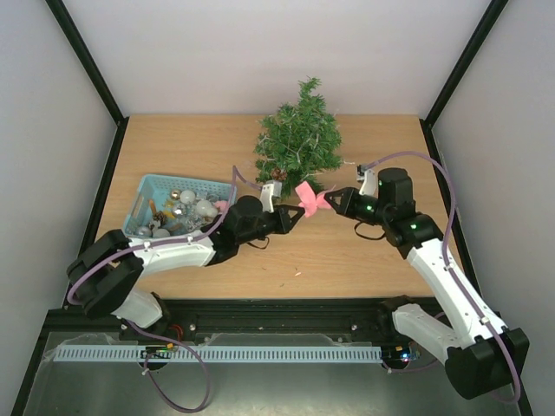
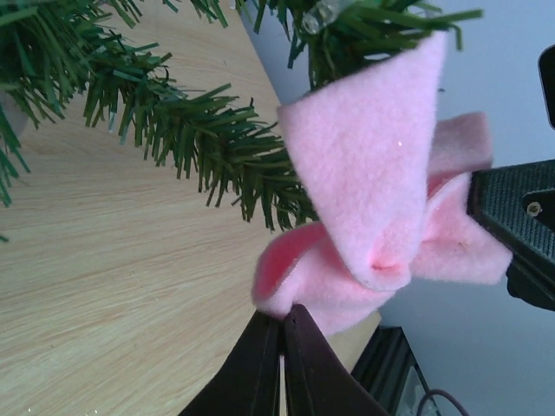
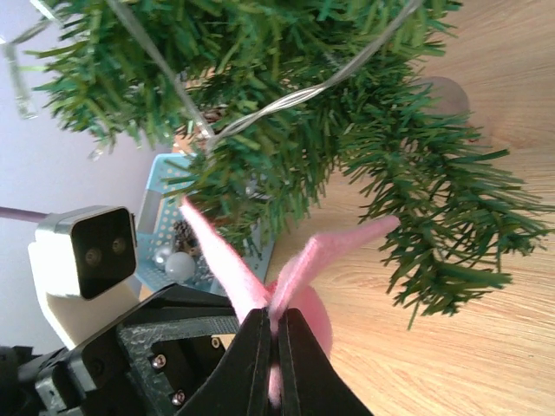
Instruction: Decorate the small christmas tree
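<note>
The small christmas tree (image 1: 299, 139) stands at the back middle of the table, with a clear light wire (image 3: 295, 100) strung through its branches. A pink felt bow (image 1: 310, 199) hangs in the air just in front of the tree's lower branches. My left gripper (image 1: 297, 211) is shut on the bow's left edge and my right gripper (image 1: 329, 203) is shut on its right side. In the left wrist view the jaws (image 2: 284, 319) pinch the bow (image 2: 381, 191) below the branches (image 2: 208, 147). In the right wrist view the jaws (image 3: 276, 322) clamp the bow (image 3: 338, 247) under the tree (image 3: 286, 130).
A teal basket (image 1: 153, 184) with silver baubles (image 1: 204, 208) and other ornaments sits at the left of the table, also seen in the right wrist view (image 3: 160, 173). A small crumb (image 1: 297, 274) lies on the wood near the front. Black frame posts edge the table.
</note>
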`<state>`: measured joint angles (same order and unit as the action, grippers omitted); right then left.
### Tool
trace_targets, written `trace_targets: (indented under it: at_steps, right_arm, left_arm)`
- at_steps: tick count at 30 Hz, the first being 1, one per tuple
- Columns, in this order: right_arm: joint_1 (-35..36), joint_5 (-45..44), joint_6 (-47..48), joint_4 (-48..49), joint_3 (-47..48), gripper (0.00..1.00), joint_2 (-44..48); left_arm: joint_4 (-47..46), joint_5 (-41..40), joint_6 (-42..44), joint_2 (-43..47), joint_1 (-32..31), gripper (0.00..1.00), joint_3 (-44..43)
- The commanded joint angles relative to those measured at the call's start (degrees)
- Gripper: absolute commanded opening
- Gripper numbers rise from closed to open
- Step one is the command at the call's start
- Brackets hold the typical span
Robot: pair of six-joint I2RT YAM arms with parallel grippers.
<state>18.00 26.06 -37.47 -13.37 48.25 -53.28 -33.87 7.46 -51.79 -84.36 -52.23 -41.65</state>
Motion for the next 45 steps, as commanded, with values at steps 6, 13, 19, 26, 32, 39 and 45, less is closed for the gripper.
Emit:
trace_targets:
  at_steps: [6,13,19,26,32,39,45]
  right_arm:
    - [-0.25,-4.95,0.8,4.03,2.24,0.01,-4.93]
    - [-0.24,-6.12,0.82,6.66,4.55,0.01,-9.19]
    - [-0.24,-8.19,2.14,8.62,5.99,0.01,-11.79]
    - [-0.2,-8.55,1.88,12.43,6.18,0.01,-14.35]
    - [-0.24,-8.63,2.2,14.46,5.68,0.01,-15.52]
    - [-0.24,-9.37,1.99,18.94,2.52,0.01,-16.1]
    - [-0.25,-8.79,1.36,23.03,0.85,0.01,-18.12]
  left_arm:
    - [3.64,-7.61,1.01,-4.37,-0.29,0.02,-7.11]
    - [7.84,-12.61,0.44,-6.26,-0.36,0.02,-10.27]
    - [8.12,-15.38,0.11,-8.06,-0.48,0.02,-11.19]
    - [8.45,-19.21,-0.23,-10.46,-0.41,0.02,-12.63]
    - [9.84,-22.9,-0.85,-9.17,-0.43,0.02,-12.57]
    - [10.51,-26.27,-0.47,-8.38,-0.46,0.02,-12.11]
    - [12.1,-29.68,0.42,-8.24,-0.49,0.02,-13.19]
